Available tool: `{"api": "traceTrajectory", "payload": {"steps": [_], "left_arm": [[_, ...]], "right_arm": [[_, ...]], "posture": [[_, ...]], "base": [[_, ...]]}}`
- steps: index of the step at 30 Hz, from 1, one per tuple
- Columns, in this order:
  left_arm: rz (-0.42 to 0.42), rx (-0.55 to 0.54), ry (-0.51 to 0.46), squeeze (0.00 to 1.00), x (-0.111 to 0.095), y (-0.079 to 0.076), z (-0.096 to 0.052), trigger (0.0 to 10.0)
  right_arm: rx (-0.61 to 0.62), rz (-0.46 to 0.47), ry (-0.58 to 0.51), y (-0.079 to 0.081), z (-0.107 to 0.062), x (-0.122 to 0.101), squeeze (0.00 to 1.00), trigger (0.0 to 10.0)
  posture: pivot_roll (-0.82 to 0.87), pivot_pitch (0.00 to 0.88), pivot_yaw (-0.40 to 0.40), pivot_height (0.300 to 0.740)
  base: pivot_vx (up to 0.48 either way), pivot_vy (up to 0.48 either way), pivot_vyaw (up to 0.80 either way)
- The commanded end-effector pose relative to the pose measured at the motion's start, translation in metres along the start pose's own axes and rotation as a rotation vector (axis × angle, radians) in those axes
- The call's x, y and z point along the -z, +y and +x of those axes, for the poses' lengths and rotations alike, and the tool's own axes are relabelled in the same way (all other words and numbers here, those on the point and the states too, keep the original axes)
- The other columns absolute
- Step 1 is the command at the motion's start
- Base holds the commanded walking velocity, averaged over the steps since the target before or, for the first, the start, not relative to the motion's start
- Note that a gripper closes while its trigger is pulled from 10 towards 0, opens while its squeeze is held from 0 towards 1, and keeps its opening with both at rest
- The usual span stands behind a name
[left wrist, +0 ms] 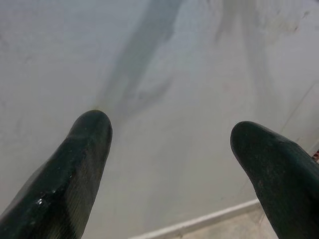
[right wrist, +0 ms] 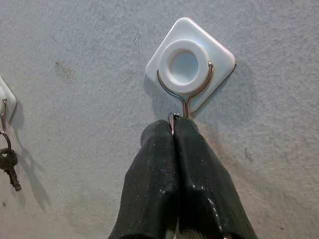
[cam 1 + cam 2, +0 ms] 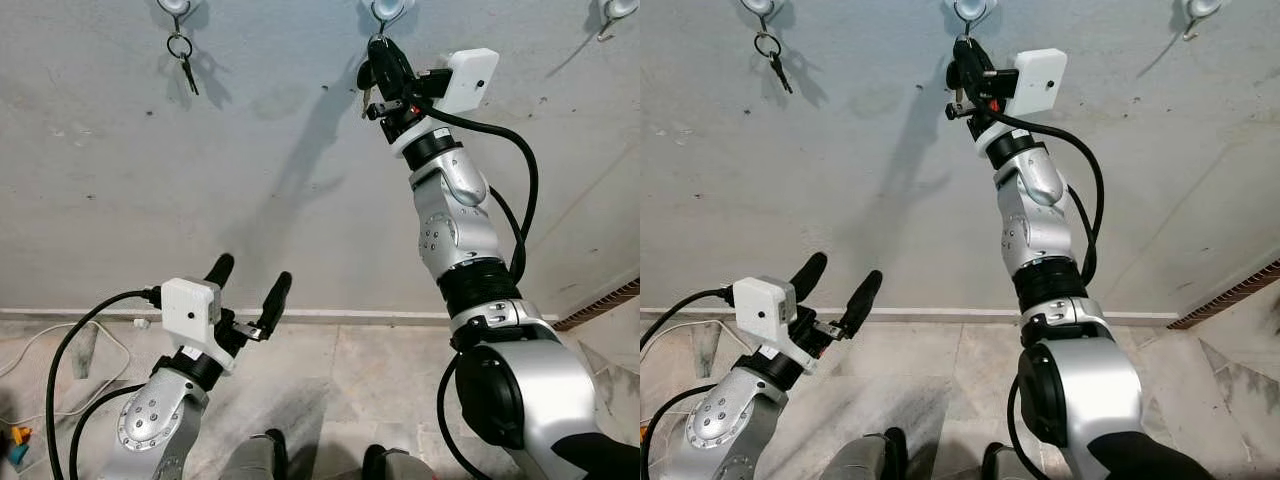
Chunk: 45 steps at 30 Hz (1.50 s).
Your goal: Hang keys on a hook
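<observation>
Reaching high up the rough grey plaster wall [image 3: 250, 180], the right gripper [image 2: 173, 130] has its two ribbed black rubber fingers [image 2: 149, 184] pressed flat together, their tips just under the bent wire hook [image 2: 185, 94] of a square white plastic wall mount [image 2: 219, 55]. A small bright metal piece [image 2: 173, 116] peeks out between the fingertips, touching the hook's stem; whether it is a key ring cannot be made out. In the left eye view a small metallic key [image 3: 367, 98] dangles beside the closed fingers, right under the mount. The wire curls in a half circle around the raised round centre of the mount, then drops as a straight stem.

Farther along the wall to the robot's left, a second white hook mount [image 3: 173, 6] carries a round steel ring with a dark key [image 3: 187, 68] hanging from it, casting a soft shadow on the plaster.

Low down, the left gripper [image 3: 248, 281] points at the wall, its smooth rounded black fingers [image 1: 75, 169] spread wide apart with nothing between them. A pale skirting strip [image 3: 350, 315] runs where the wall meets the mottled stone tile floor [image 3: 380, 380].
</observation>
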<state>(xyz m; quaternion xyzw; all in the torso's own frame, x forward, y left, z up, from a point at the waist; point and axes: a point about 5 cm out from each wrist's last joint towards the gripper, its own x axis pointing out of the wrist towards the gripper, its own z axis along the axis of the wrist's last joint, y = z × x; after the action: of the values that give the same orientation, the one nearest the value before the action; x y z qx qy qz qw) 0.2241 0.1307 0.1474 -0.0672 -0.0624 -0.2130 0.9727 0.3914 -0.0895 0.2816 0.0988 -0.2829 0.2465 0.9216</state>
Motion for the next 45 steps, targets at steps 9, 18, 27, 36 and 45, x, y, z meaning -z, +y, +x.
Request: {"api": "traceTrajectory", "payload": {"steps": [9, 18, 27, 36, 45], "left_arm": [[0.089, -0.004, -0.099, 0.0, -0.024, -0.001, 0.007, 10.0], [0.093, 0.018, -0.135, 0.0, -0.037, -0.005, 0.014, 10.0], [0.089, 0.026, -0.114, 0.0, -0.033, -0.007, 0.013, 10.0], [0.089, 0.021, -0.105, 0.0, -0.032, -0.007, 0.013, 10.0], [0.095, 0.018, -0.1, 0.0, -0.031, -0.006, 0.013, 10.0]], "right_arm": [[0.007, -0.021, -0.034, -0.003, 0.001, -0.007, 0.0, 10.0], [0.01, -0.019, -0.009, -0.004, -0.006, 0.0, 0.0, 10.0], [0.035, 0.004, 0.004, -0.007, -0.007, 0.002, 0.0, 10.0], [-0.008, 0.018, 0.019, 0.001, -0.01, 0.007, 0.0, 10.0], [0.042, 0.074, 0.072, -0.003, -0.022, 0.02, 0.0, 10.0]], "posture": [[0.21, 0.231, 0.016, 0.74], [0.21, 0.228, 0.013, 0.74], [0.21, 0.227, 0.015, 0.74], [0.21, 0.229, 0.013, 0.74], [0.21, 0.229, 0.016, 0.74]], "base": [[0.0, 0.0, 0.0], [0.0, 0.0, 0.0], [0.0, 0.0, 0.0], [0.0, 0.0, 0.0], [0.0, 0.0, 0.0]]}}
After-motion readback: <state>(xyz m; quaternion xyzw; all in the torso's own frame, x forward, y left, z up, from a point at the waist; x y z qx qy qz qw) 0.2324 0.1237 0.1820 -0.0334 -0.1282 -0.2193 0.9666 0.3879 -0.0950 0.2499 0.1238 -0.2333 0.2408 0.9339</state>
